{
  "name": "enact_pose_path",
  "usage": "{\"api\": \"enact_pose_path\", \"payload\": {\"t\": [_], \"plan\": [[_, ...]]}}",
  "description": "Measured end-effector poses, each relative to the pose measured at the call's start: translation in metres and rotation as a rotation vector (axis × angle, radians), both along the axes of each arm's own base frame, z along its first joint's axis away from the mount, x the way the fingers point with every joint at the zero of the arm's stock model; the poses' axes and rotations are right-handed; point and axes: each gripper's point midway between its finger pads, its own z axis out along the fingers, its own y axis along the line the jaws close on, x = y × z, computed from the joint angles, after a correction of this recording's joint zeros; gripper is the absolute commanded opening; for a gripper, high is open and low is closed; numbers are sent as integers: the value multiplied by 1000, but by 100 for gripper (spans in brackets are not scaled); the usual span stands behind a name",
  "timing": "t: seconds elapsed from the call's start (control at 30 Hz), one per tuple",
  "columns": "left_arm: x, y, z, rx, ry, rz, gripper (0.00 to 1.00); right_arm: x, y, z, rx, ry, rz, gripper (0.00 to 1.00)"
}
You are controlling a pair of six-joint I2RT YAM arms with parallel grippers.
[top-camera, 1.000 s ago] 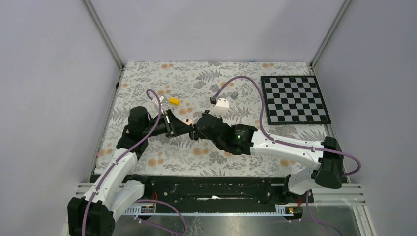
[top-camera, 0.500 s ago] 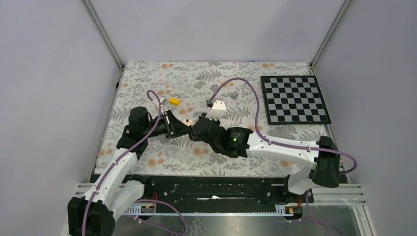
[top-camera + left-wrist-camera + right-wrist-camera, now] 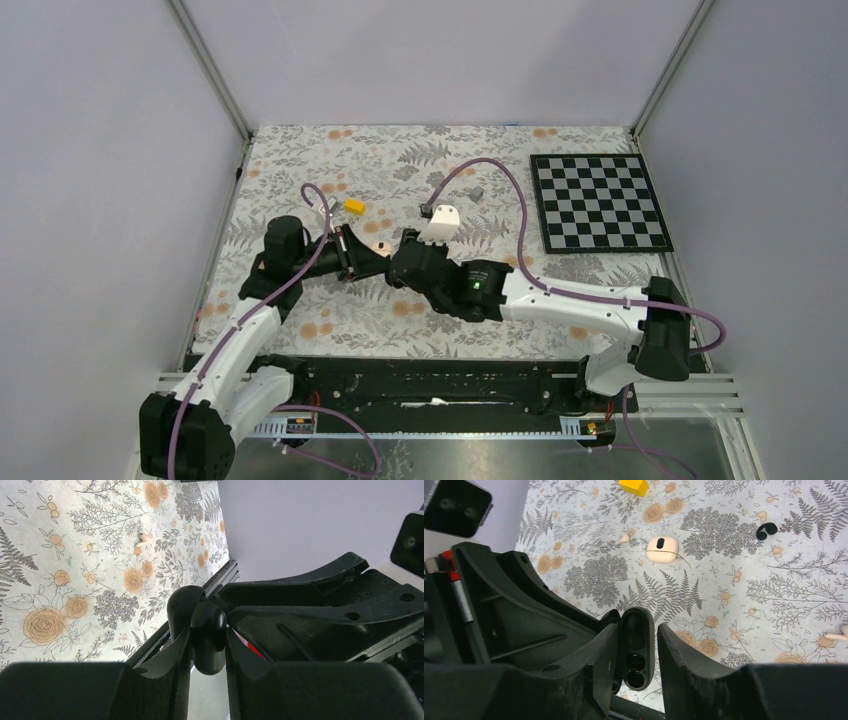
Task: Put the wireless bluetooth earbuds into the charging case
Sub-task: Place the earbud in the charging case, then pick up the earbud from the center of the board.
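Note:
The charging case [image 3: 200, 615], a black oval pod, is held off the mat with my left gripper [image 3: 207, 645] shut on it. In the right wrist view its open face [image 3: 636, 650] points at the camera. The lower well holds glossy black rounded shapes that look like a seated earbud; the upper well looks dark and empty. My right gripper [image 3: 636, 630] is open. Its fingers stand on either side of the case, with a gap on the right. A small black curled piece [image 3: 766, 530], possibly the other earbud, lies on the floral mat. In the top view both grippers [image 3: 388, 266] meet mid-table.
A yellow block [image 3: 633, 486] and a cream pod [image 3: 662, 549] lie on the mat beyond the case. White earbuds [image 3: 624, 538] lie nearby. A checkerboard [image 3: 598, 202] sits at the back right, with a small grey block [image 3: 478, 192] to its left.
My right gripper has shifted slightly left toward the held case, and its jaws have gone from shut to open. The left arm and its grip are unchanged.

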Motion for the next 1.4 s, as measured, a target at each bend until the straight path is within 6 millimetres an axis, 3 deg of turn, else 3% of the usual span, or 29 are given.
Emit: {"api": "enact_pose_path", "payload": {"t": [0.2,0.3,0.4,0.5,0.6,0.7,0.87,1.03,1.2,1.4], "plan": [[1,0,-2,6,3,-2,0,-2,-3,18,52,-18,2,45],[2,0,-4,12,3,-1,0,-3,-18,33,82,-44,-17,51],[3,1,-8,33,17,0,0,-3,-48,43,101,-69,-55,52],[7,1,-9,58,24,-3,0,9,-93,38,110,-58,-130,52],[12,1,-9,82,27,-8,0,26,-152,15,67,-27,-250,54],[14,3,-14,114,39,-7,0,21,-177,-11,-10,28,-269,55],[14,8,-27,173,73,5,0,33,-169,-64,-159,203,-188,51],[11,11,-33,197,95,19,0,66,-139,-118,-305,367,-98,44],[6,13,-25,187,64,33,0,107,-101,-134,-298,400,-59,41],[2,13,-25,184,60,31,0,143,-83,-156,-293,425,-83,40]]}}
